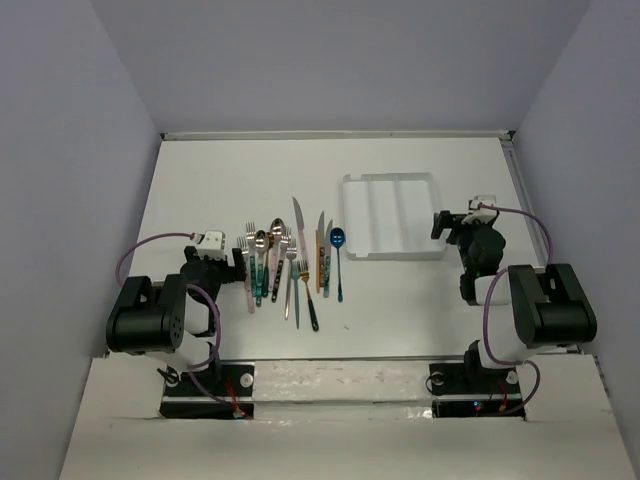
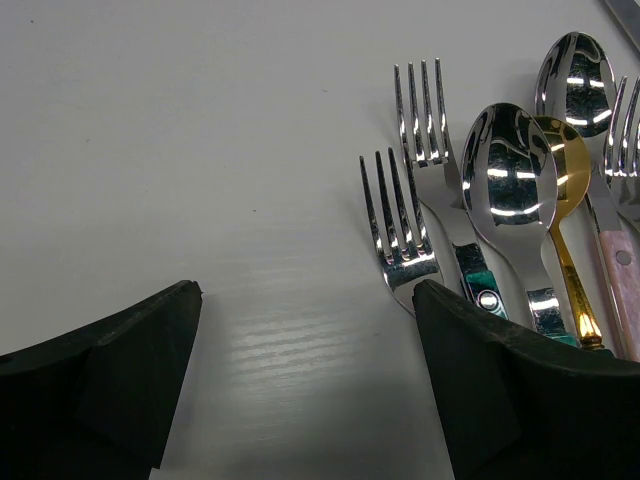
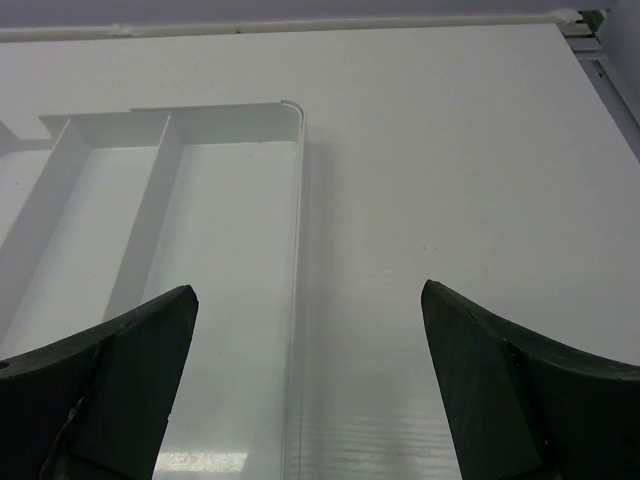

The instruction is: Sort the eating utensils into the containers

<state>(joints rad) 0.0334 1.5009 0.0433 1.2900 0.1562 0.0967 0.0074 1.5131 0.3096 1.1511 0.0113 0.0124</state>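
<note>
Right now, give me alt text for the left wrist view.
Three silver metal forks and silver and gold spoons lie side by side on a white table at right. The open left gripper has black fingers framing the bottom corners, the right-hand one covering some handles.

High overhead view, wrist views low, close on utensils (image 2: 510, 180), tray (image 3: 298, 200)

One white tray (image 1: 390, 225), split into three compartments (image 1: 425, 215), and a single row of utensils (image 1: 296, 268) lie before you. The utensils number roughly a dozen, though the overhead view is too small for an exact tally. From above you can pick out one blue spoon (image 1: 337, 237) and at least two knives (image 1: 298, 215). Your left wrist camera brings six pieces close: three forks (image 2: 400, 225), two silver spoons (image 2: 510, 175) and one gold spoon (image 2: 568, 150). Two arms (image 1: 150, 320) are in shot.
</note>
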